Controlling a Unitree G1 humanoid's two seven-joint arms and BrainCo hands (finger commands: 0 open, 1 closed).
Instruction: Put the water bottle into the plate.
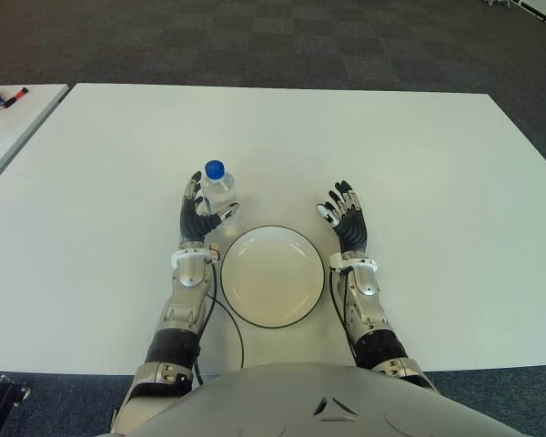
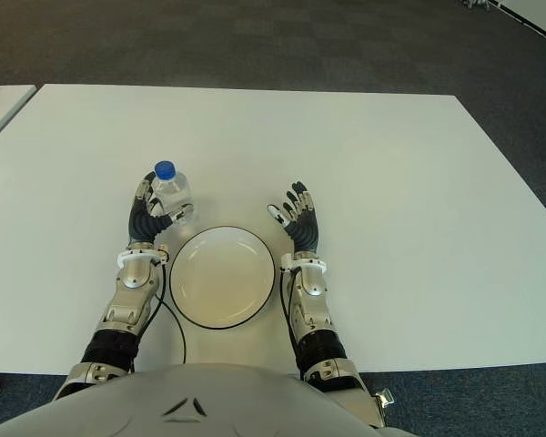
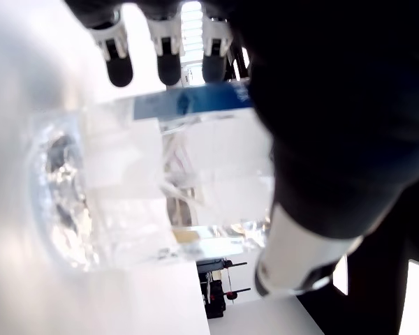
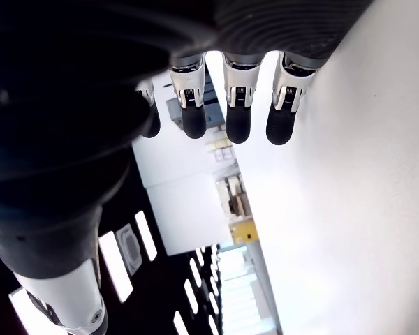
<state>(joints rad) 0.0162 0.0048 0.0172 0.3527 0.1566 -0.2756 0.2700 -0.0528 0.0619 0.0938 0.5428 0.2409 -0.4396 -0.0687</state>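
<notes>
The white worktop (image 1: pixel 419 164) is wide before me, and a dark carpet floor (image 1: pixel 255 36) lies beyond its far edge. Near my body, between my two arms, lies the round white plate (image 1: pixel 273 276) with a dark rim, and nothing is in it. My left hand (image 1: pixel 198 216) is at the far-left side of the plate, and my right hand (image 1: pixel 347 221) shows at the far-right side of it, with fingers spread and relaxed and holding nothing. The water bottle (image 1: pixel 218 187), clear with a blue cap, stands upright on the worktop just beyond the plate's rim, on its left, inside my left hand. In the left wrist view the fingers (image 3: pixel 169 63) reach around one side of the bottle and the thumb comes at the other side, though I cannot tell whether the hand has closed on it, or how firm any grip is. The bottle seems not yet lifted. What is left, I think, is nearly everything: to close the hand on the bottle if it has not closed yet, raise it, carry it over the rim, set it in the plate and let go.
</notes>
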